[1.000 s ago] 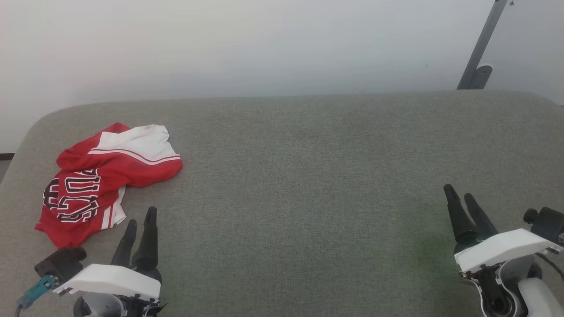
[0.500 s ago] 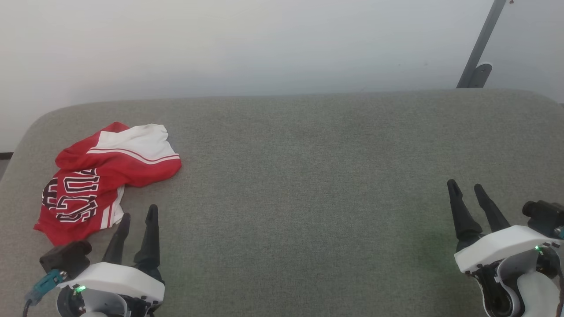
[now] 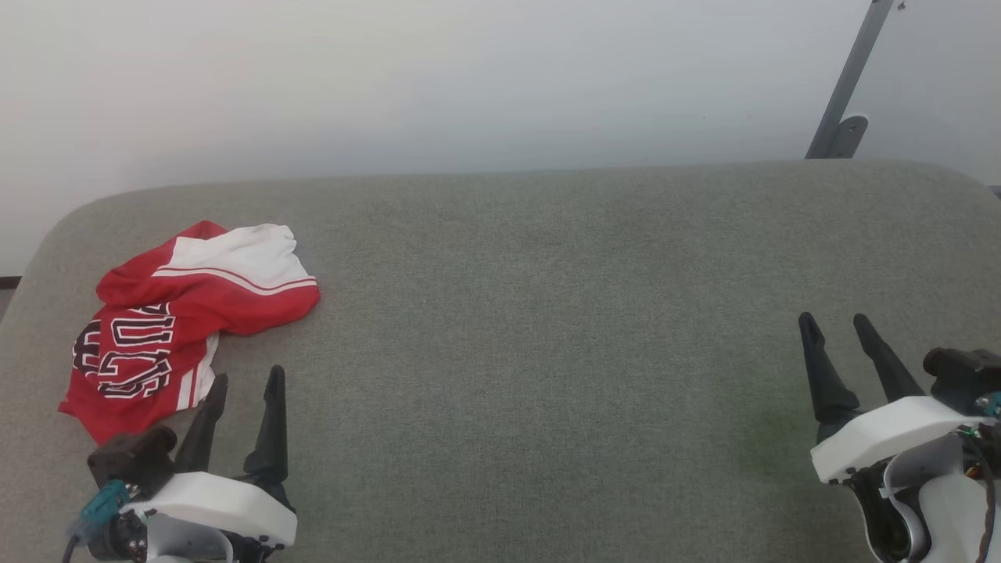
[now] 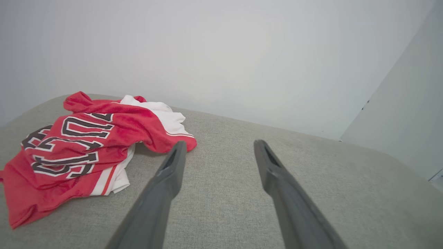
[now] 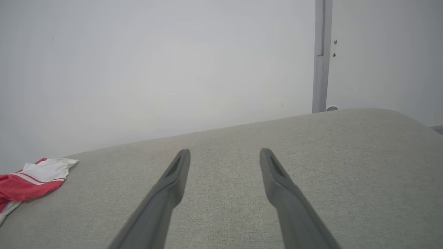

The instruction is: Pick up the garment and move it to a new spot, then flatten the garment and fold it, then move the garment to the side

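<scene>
1. Grey woven padding covers the table (image 3: 532, 313) below a pale wall (image 3: 469, 78) in the head view. The garment (image 3: 184, 313) lies crumpled at the left end, unlifted, so by my judgement every step is yet to do. The left gripper (image 3: 248, 374) and right gripper (image 3: 834, 317) stand parted and empty.
2. Left wrist view: soft red knit, a white sleeve and outlined black lettering, bunched in folds just beside the left finger.
3. Right wrist view: the garment is well apart, at the left edge, with a metal post (image 5: 322, 55) behind the table.

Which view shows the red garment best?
Left wrist view: the garment is close and large, lettering and folds clear. The head view shows it whole but smaller. The right wrist view catches a white sleeve and red edge at its left border.
</scene>
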### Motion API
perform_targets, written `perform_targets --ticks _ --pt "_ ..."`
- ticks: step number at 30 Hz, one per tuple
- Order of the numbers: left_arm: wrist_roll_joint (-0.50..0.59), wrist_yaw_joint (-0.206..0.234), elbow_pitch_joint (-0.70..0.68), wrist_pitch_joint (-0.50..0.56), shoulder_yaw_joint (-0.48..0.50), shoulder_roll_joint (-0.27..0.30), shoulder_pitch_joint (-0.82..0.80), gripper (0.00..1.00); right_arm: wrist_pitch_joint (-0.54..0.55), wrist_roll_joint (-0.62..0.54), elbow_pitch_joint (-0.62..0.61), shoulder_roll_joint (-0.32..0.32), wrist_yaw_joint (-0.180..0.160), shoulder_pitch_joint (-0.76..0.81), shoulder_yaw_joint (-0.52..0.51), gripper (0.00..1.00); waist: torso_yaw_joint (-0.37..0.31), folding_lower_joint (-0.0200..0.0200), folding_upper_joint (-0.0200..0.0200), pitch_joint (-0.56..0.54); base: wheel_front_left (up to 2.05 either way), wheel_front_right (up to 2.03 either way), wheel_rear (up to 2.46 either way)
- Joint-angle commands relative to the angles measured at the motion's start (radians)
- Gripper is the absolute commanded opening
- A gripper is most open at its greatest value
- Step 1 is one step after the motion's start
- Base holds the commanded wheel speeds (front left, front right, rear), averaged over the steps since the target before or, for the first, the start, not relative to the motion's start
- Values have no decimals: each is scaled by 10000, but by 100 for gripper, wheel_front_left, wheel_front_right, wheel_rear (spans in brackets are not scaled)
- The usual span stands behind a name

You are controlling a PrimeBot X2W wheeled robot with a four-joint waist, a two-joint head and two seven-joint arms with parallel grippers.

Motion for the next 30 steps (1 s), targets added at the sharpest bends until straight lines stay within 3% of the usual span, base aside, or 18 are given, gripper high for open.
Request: perform_targets --ticks 1,18,30 --pt "310 -31 -93 -89 -6 38 42 100 -119 -286 19 -8 3 -142 -74 100 -1 0 0 -14 0 0 0" --pt "1800 -32 -126 -436 -98 105 196 100 -468 -1757 66 -27 2 -93 -366 100 -53 0 0 -33 0 0 0" --pt "2531 -36 -73 -657 -113 100 220 100 -691 -2133 -175 89 2 137 -747 100 -48 0 0 -66 0 0 0"
